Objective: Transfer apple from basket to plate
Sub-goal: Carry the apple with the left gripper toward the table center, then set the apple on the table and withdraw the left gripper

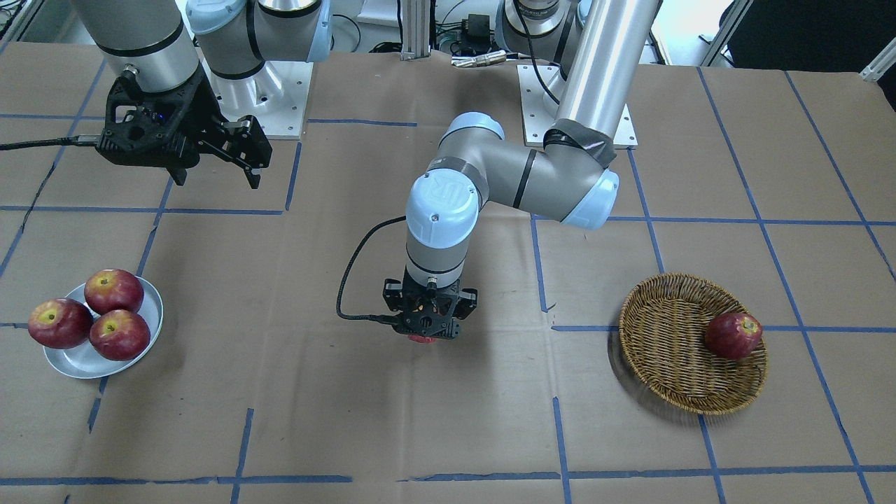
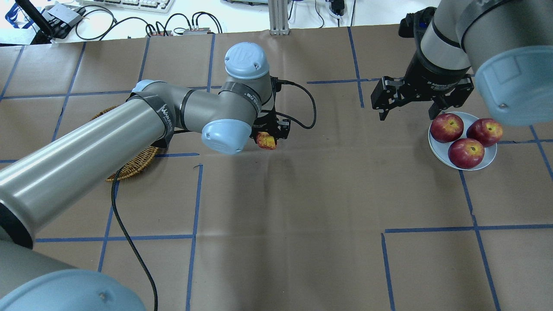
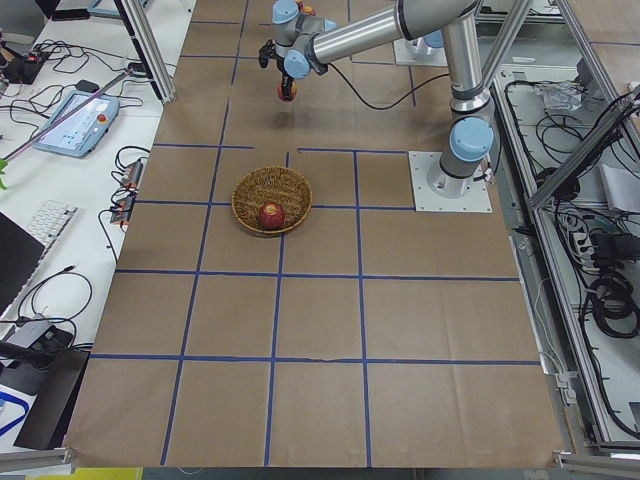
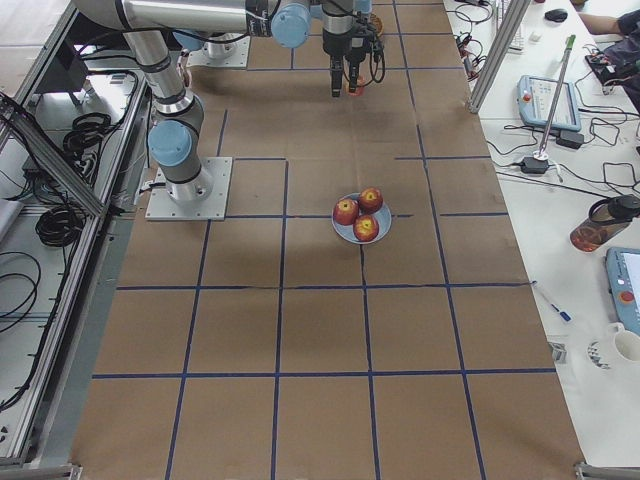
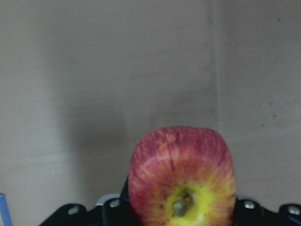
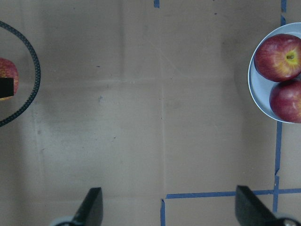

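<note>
My left gripper (image 1: pixel 427 330) is shut on the apple (image 2: pixel 266 141), red with yellow-orange streaks and a yellow stem hollow, and holds it above the brown table between basket and plate. The apple fills the lower left wrist view (image 5: pixel 183 174). The wicker basket (image 1: pixel 665 350) lies behind the left arm in the overhead view (image 2: pixel 134 166). The white-grey plate (image 1: pixel 77 360) also shows in the overhead view (image 2: pixel 436 149). My right gripper (image 2: pixel 407 115) is open and empty, hovering just beside the plate; its fingers (image 6: pixel 91 207) frame bare table.
One darker red apple (image 1: pixel 733 335) sits in the basket. Three dark red apples (image 2: pixel 465 153) crowd the plate, one overhanging its rim. A black cable (image 2: pixel 309 108) loops off the left wrist. Blue tape lines grid the brown paper.
</note>
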`<state>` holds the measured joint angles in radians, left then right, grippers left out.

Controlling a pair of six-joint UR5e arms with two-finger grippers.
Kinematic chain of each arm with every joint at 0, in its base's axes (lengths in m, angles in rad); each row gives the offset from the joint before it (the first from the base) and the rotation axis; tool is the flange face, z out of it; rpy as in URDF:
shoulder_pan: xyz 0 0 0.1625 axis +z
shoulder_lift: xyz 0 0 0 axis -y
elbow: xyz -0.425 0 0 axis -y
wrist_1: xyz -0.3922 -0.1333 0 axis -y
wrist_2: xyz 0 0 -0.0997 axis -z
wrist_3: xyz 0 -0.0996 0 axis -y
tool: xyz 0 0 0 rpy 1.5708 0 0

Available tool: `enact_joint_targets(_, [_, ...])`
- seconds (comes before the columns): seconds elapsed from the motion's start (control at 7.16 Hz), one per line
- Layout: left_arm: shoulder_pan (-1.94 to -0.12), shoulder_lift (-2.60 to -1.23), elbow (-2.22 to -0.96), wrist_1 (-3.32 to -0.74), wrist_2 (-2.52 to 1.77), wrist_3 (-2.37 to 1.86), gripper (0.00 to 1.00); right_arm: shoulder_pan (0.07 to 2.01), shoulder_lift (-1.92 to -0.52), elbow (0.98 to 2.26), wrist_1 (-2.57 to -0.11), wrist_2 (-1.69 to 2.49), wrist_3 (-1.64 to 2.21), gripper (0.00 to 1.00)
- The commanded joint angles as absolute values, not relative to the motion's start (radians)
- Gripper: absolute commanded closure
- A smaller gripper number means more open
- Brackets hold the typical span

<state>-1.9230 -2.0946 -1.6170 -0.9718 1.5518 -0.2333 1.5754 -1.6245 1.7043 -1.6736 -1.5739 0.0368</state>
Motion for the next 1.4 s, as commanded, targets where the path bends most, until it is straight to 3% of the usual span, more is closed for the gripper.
enact_joint_targets(0.0, [-1.956,-2.172,-1.553,-0.970,1.560,-0.256,0.47,1.575,-1.624,1.704,-1.674,-1.574,0.037,0.00])
enact_joint_targets(0.42, [-1.957,-2.177,-1.588,-0.966,1.578,-0.244,0.47,1.575,-1.624,1.704,-1.674,-1.574,0.037,0.00])
enact_joint_targets(0.56, [-1.957,-2.181,-1.588,-0.966,1.580,-0.244,0.37,1.575,-1.624,1.704,-1.675,-1.574,0.037,0.00])
enact_joint_targets(0.7, [-1.957,-2.180,-1.582,-0.963,1.575,-0.259,0.02,1.575,-1.624,1.704,-1.675,-1.574,0.037,0.00])
enact_joint_targets(1.12, [-1.956,-2.122,-1.563,-0.997,1.582,-0.268,0.01,1.575,-1.624,1.704,-1.675,-1.574,0.037,0.00])
enact_joint_targets(1.26, [-1.941,-2.043,-1.540,-1.100,1.582,-0.268,0.01,1.575,-1.624,1.704,-1.675,-1.574,0.037,0.00])
